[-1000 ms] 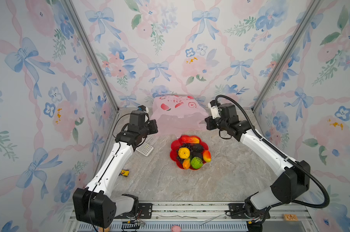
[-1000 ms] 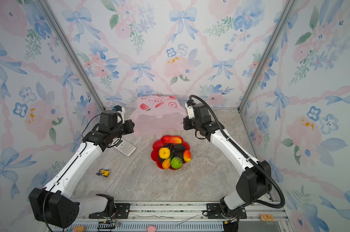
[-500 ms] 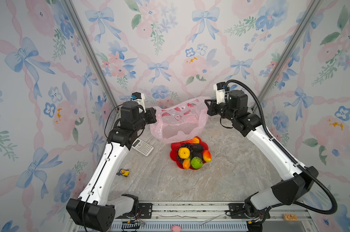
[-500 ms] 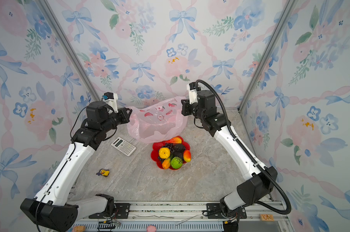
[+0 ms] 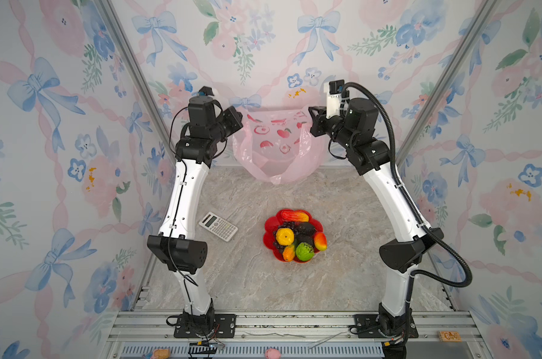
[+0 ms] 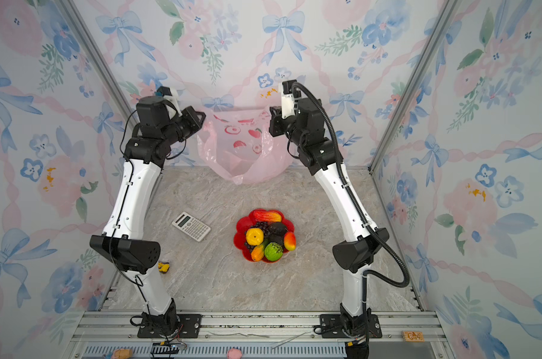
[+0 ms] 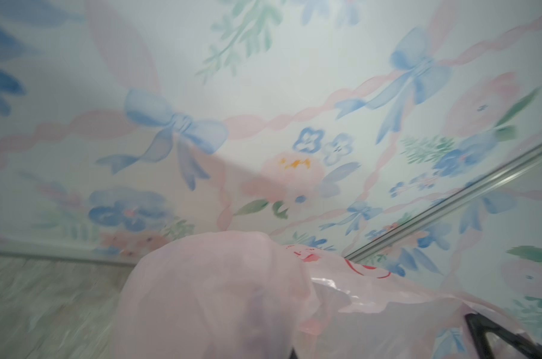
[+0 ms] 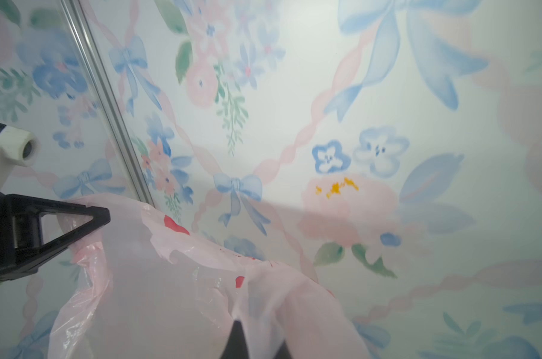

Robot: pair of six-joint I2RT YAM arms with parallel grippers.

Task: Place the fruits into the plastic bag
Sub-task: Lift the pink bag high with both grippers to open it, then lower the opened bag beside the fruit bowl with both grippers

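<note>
In both top views, holds the plastic bag (image 5: 275, 152) aloft by the back wall, left gripper (image 5: 240, 119) and right gripper (image 5: 311, 115) each clamped on 1 top corner, with the fruits (image 5: 297, 239) heaped on the red plate (image 5: 269, 228) nearer the front.

Plastic bag (image 5: 275, 149): translucent pale pink, red fruit prints.
Plate (image 5: 267, 231): glossy red.
Smooth round fruit (image 5: 284, 236): yellow.
Knobbly round fruit (image 5: 304, 251): bright green.
Mangoes (image 5: 320, 241): red fading to yellow-orange.
Grape bunch (image 5: 288, 224): dark purple.
Oval fruits (image 5: 305, 229): blackish.
Calculator (image 5: 218, 226): pale grey-white, dark display.
Tabletop (image 5: 247, 279): beige-grey marble veining.
Walls (image 5: 263, 46): white, pink ribbon lattice, blue bows, pink and blue flowers, green sprigs.
Arms (image 5: 185, 199): white links, black joints.
</note>
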